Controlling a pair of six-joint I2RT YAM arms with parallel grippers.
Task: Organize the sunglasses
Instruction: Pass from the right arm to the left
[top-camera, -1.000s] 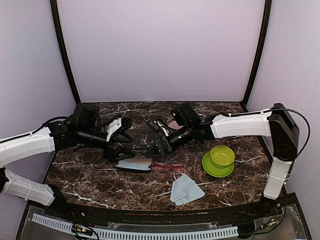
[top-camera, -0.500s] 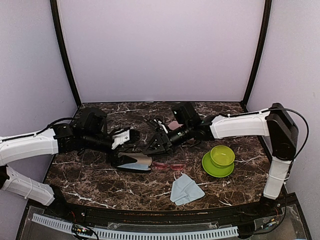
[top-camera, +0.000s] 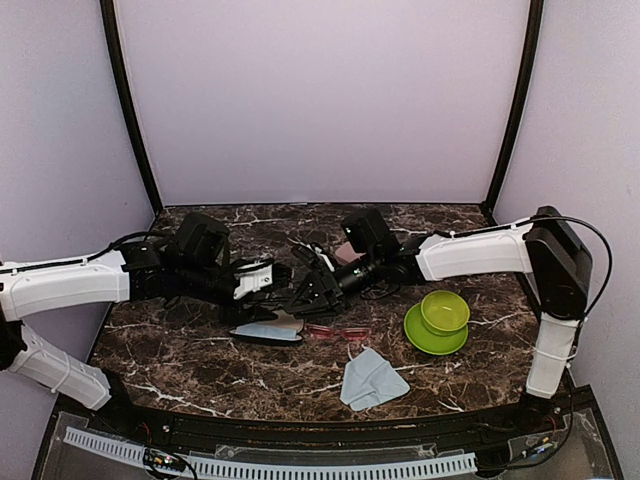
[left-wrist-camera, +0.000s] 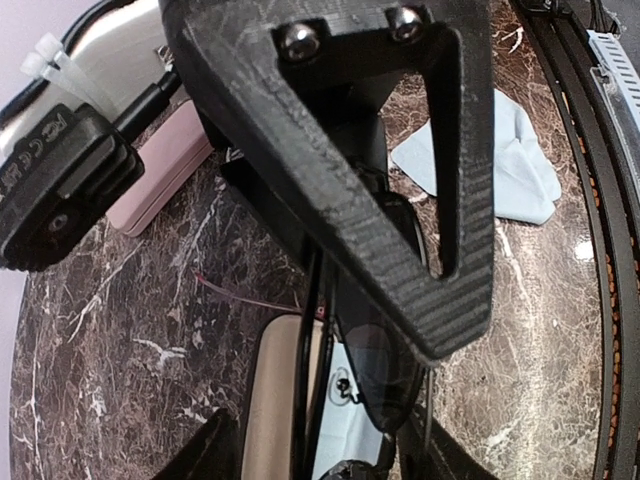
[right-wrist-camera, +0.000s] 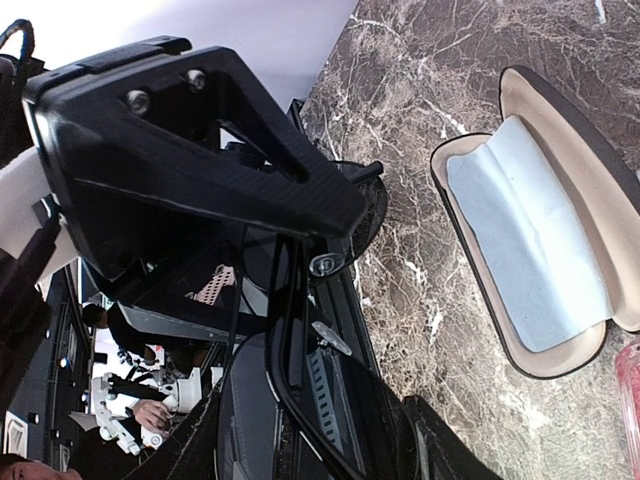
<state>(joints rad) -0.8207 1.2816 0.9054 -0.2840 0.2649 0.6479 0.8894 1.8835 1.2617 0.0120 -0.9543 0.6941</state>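
Observation:
The black sunglasses (top-camera: 293, 284) hang in the air between my two grippers, just above the open black case (top-camera: 268, 333). My right gripper (top-camera: 310, 290) is shut on their frame, and a dark lens (right-wrist-camera: 360, 420) fills its wrist view. My left gripper (top-camera: 266, 280) has come in from the left. Its fingers (left-wrist-camera: 400, 250) are still part open around the other lens (left-wrist-camera: 385, 365). The red-pink sunglasses (top-camera: 337, 332) lie folded on the marble, right of the case. The case (right-wrist-camera: 600, 230) holds a light blue cloth (right-wrist-camera: 530, 250).
A green bowl on a green plate (top-camera: 437, 320) sits at the right. A second light blue cloth (top-camera: 372, 380) lies near the front edge. A pink case (top-camera: 348, 250) rests behind the right gripper, and the left wrist view shows that pink case (left-wrist-camera: 165, 170) too.
My left gripper moved right to meet the right gripper, and its jaws narrowed around the black sunglasses. The right gripper kept its hold and barely shifted.

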